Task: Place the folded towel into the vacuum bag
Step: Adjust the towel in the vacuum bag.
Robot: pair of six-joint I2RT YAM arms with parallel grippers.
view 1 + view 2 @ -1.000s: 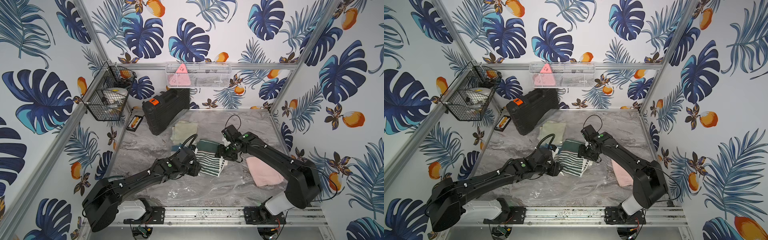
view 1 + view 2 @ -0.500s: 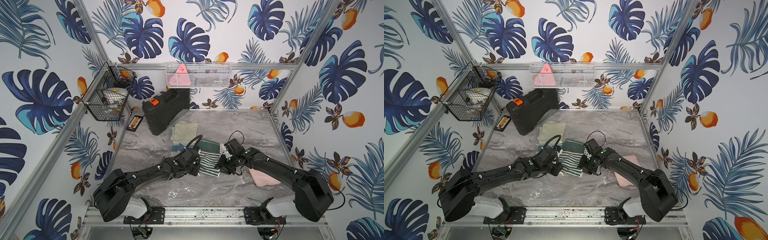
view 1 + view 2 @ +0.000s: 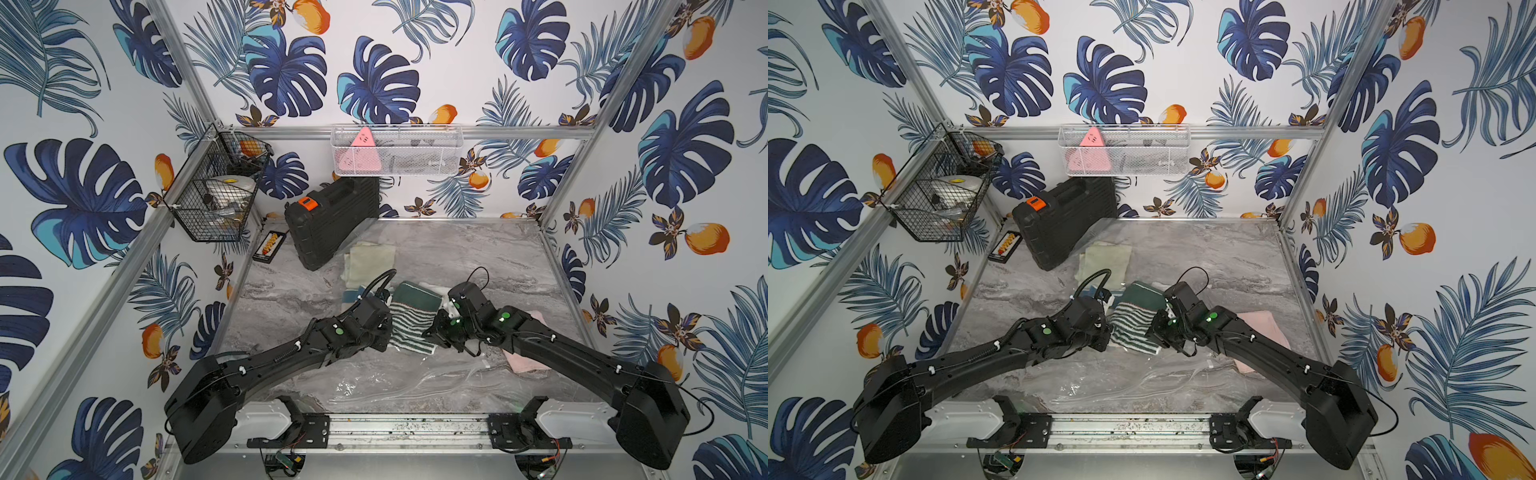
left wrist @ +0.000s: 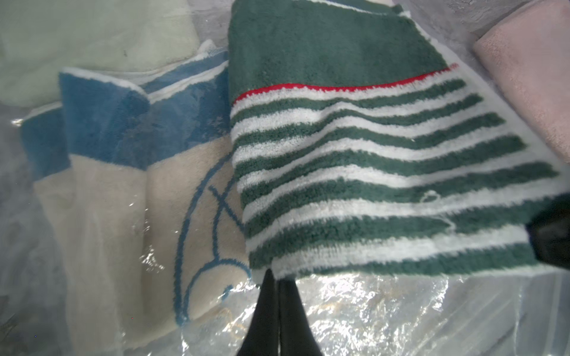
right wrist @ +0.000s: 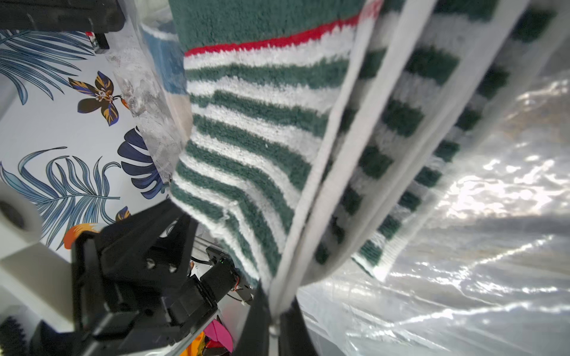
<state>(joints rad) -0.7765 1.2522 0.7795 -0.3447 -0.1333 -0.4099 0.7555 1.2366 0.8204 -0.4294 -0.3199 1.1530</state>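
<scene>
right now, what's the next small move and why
Probably open both grippers. The left gripper and right gripper are shut on the near edge of the striped towel, which lies on top of the vacuum bag, not inside.

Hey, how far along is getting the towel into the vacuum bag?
Done: a blue and beige towel shows through the vacuum bag. In hand: left gripper and right gripper are shut on the green striped towel, at its near edge. To do: sliding it into the bag.

Bright, even light fills both top views, straight lines bowing at the edges. Glare flares off the vacuum bag [image 4: 385, 308] in both wrist views; the striped towel [image 5: 354, 185] blurs close up.
</scene>
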